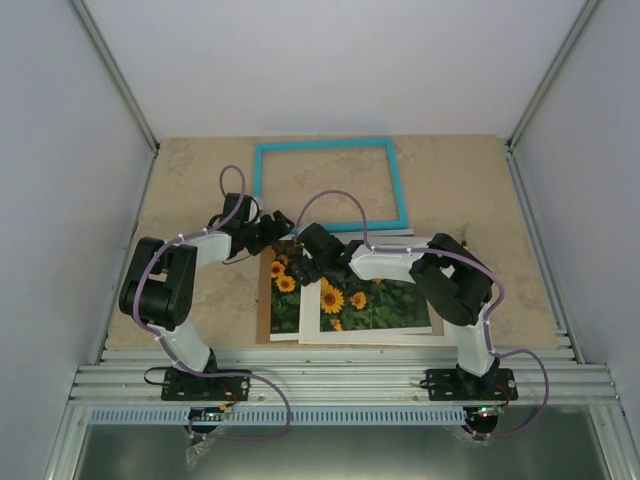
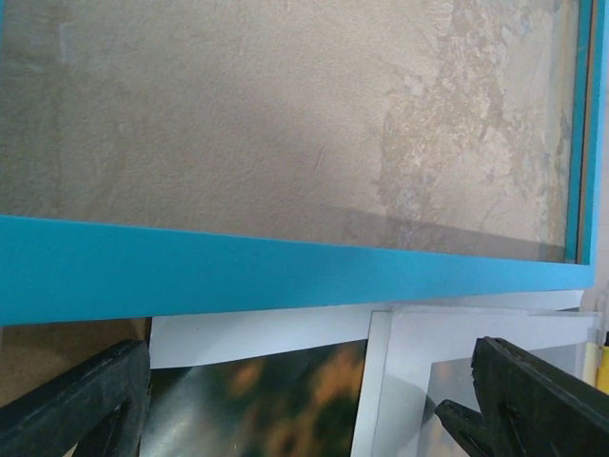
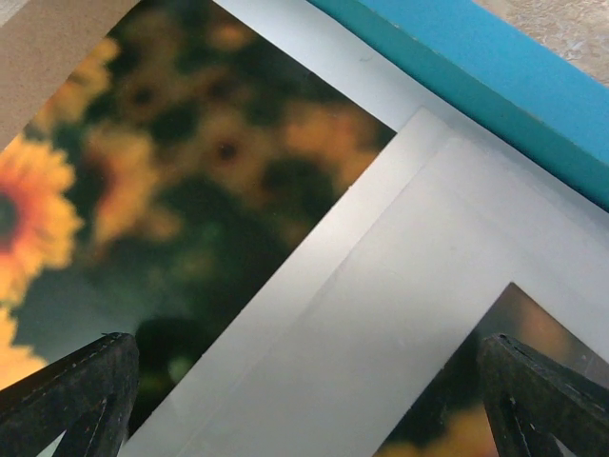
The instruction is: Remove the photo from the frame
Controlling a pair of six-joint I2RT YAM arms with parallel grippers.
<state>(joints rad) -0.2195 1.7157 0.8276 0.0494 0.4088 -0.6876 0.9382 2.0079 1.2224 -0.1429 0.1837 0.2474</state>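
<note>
The frame (image 1: 262, 186), a thin turquoise rectangle, lies flat at the back of the table; the table shows through its middle. The photo (image 1: 284, 296), sunflowers on dark green, lies in front of it on a brown backing (image 1: 264, 318), partly covered by a white mat (image 1: 370, 337). My left gripper (image 1: 277, 235) is open over the photo's far edge, next to the frame's near bar (image 2: 285, 271). My right gripper (image 1: 304, 262) is open just above the photo (image 3: 190, 162) and the mat's corner (image 3: 400, 314). Neither holds anything.
The brown backing (image 3: 43, 52) sticks out past the photo's left side. The mat's far edge (image 2: 447, 333) lies close against the frame's near bar. Grey walls enclose the table on three sides, and a metal rail runs along the near edge (image 1: 340, 380).
</note>
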